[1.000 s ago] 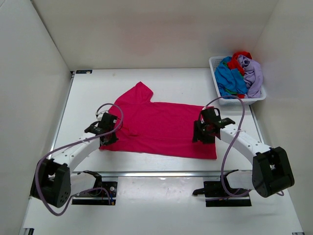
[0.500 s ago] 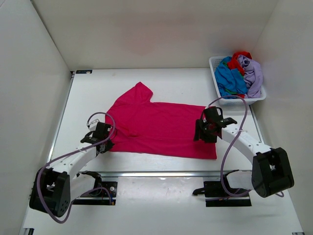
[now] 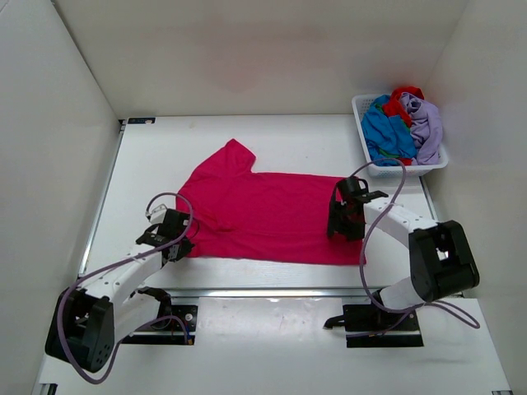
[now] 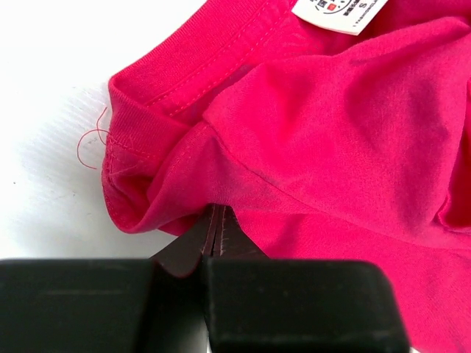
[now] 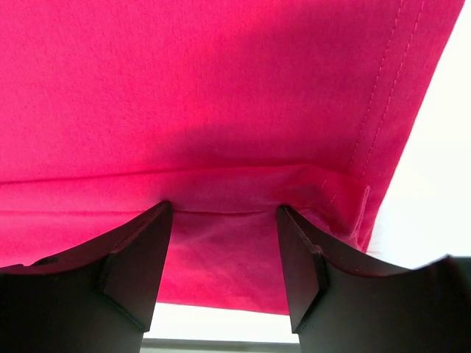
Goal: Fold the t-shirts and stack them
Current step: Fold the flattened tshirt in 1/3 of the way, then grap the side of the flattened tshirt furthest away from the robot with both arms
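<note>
The magenta-pink t-shirt (image 3: 263, 210) lies spread on the white table, with one sleeve toward the far left. My left gripper (image 3: 181, 243) is at its near left corner, shut on a fold of cloth beside the collar; in the left wrist view the left gripper (image 4: 213, 220) pinches the magenta shirt (image 4: 331, 147) under the neck label (image 4: 335, 11). My right gripper (image 3: 342, 228) stands open over the shirt's near right part. In the right wrist view the right gripper (image 5: 224, 213) straddles a ridge of the shirt (image 5: 221, 88) near its hem. Blue (image 3: 387, 132), red (image 3: 405, 97) and lavender (image 3: 426, 123) shirts lie in the basket.
A white slatted basket (image 3: 403, 171) stands at the far right against the side wall. White walls close in the table on the left, back and right. A metal rail (image 3: 263, 290) runs along the near edge in front of the arm bases.
My left gripper has moved back toward the near left, dragging the shirt's corner with it. My right arm has swung in, and its gripper has shifted slightly on the cloth.
</note>
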`<action>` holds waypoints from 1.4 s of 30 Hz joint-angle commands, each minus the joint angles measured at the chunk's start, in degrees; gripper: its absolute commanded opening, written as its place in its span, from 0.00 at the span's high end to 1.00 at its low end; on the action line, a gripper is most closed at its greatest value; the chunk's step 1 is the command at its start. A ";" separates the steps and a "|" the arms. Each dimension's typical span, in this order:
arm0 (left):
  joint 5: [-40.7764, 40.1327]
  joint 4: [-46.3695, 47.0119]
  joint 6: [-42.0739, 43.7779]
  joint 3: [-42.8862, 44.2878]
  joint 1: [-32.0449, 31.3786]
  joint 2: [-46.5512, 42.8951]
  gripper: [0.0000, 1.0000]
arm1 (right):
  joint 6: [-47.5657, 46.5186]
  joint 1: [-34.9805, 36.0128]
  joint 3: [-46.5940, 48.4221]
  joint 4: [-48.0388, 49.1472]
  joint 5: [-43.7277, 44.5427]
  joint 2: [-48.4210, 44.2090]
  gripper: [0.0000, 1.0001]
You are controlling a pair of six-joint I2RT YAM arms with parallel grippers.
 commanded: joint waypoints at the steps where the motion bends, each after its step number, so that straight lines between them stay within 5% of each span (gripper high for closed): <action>1: 3.28 -5.90 -1.41 -2.19 -0.18 0.17 1.00 | -0.95 -1.01 3.47 2.91 1.08 3.33 0.43; 11: 2.32 -8.71 -2.12 -0.10 1.40 -8.43 1.00 | -2.98 -1.02 9.62 1.52 3.71 8.19 0.43; 14: 1.44 -11.26 1.13 6.49 3.86 -10.47 0.99 | -3.06 -1.02 10.15 -1.12 3.19 3.81 0.42; 20: -1.13 -9.18 12.17 25.39 3.78 -2.83 0.79 | -3.50 -0.84 15.68 -5.62 4.76 -2.88 0.37; 23: 0.03 -1.25 18.96 33.91 3.96 9.19 0.66 | -2.45 -2.85 17.01 -1.66 5.91 -2.81 0.37; 27: -2.95 -0.63 24.68 52.95 2.37 34.82 0.73 | 1.41 -2.61 19.38 2.73 10.28 1.49 0.41; 33: 0.02 2.80 30.39 75.30 2.55 59.04 0.57 | 7.91 -1.55 19.82 11.43 16.45 6.16 0.38; 36: -0.31 -7.18 33.29 96.98 2.11 76.92 0.51 | 8.54 -1.98 22.63 12.41 17.60 9.58 0.38; 39: 0.55 -20.79 34.44 136.89 1.58 94.41 0.50 | 8.28 -2.95 26.06 11.53 16.90 13.72 0.38; 42: 4.34 -16.72 32.08 133.24 3.25 94.64 0.44 | 8.10 -3.40 27.29 11.70 16.37 16.09 0.37</action>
